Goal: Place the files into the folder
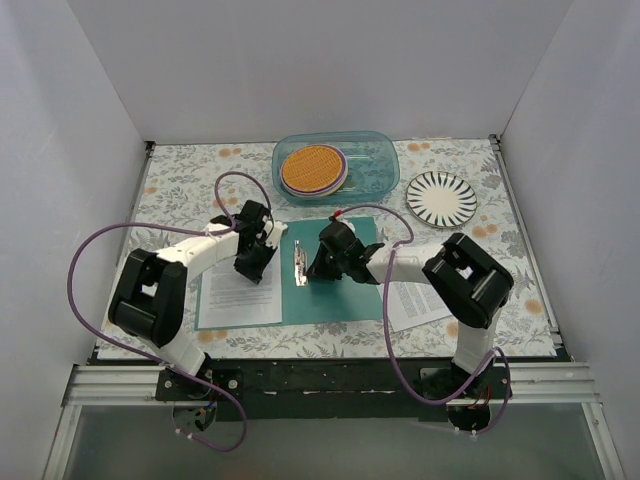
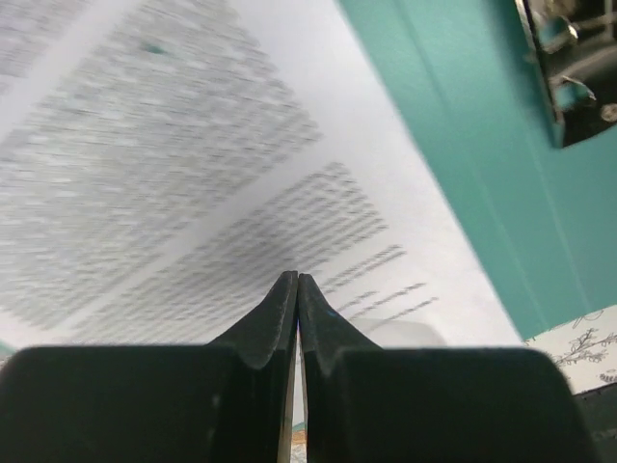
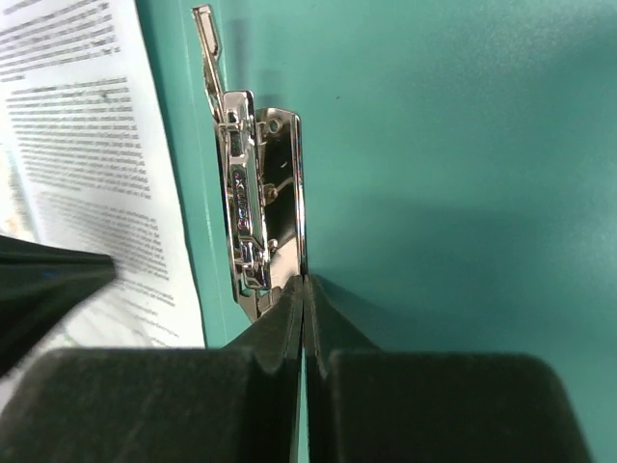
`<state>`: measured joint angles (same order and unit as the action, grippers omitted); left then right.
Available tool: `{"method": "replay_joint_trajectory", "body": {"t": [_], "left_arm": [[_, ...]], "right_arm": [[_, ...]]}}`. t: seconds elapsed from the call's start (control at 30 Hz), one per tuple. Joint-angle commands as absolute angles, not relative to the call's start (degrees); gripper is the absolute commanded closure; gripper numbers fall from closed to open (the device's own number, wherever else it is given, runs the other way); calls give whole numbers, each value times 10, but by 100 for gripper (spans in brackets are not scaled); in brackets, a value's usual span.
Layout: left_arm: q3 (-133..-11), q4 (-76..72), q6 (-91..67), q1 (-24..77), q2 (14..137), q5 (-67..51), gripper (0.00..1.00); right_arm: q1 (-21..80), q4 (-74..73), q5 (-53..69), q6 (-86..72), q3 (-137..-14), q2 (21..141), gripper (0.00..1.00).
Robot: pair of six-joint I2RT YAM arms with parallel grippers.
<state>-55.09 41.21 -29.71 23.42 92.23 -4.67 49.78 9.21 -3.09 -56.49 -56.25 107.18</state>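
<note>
The teal folder (image 1: 345,295) lies open in the middle of the table, its silver clip (image 1: 299,265) at the spine. One white printed sheet (image 1: 238,295) lies on its left half. My left gripper (image 1: 252,268) is shut, its tips moving just above this sheet (image 2: 193,145) near the spine; the folder (image 2: 463,145) and the clip (image 2: 564,68) show at the right. My right gripper (image 1: 316,266) is shut, its tips (image 3: 305,280) closed on the near end of the clip's raised plate (image 3: 255,183), over the folder's right half (image 3: 453,193). A second sheet (image 1: 418,302) lies under the right arm.
A clear blue-tinted container (image 1: 372,165) with an orange disc (image 1: 313,168) stands at the back. A striped plate (image 1: 441,198) sits to its right. White walls close the table on three sides. Purple cables loop over both arms.
</note>
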Motion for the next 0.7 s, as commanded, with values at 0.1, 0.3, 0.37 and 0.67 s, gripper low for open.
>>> {"method": "replay_joint_trajectory", "body": {"t": [0.1,0.3,0.37,0.67], "left_arm": [[-727,439,-281,217,879,53,100],[-842,509,-294,215,901,-17,100],[-838,516,-301,215,906,-31,100],[-880,533,-343,308,921,-123,100]], "right_arm": [[489,-168,-140,-462,-582,991,49],[487,-222,-159,-448,-582,917,34],[487,-232,-165,-454,-560,888,32],[486,-394,-307,-564,-457,699,28]]}}
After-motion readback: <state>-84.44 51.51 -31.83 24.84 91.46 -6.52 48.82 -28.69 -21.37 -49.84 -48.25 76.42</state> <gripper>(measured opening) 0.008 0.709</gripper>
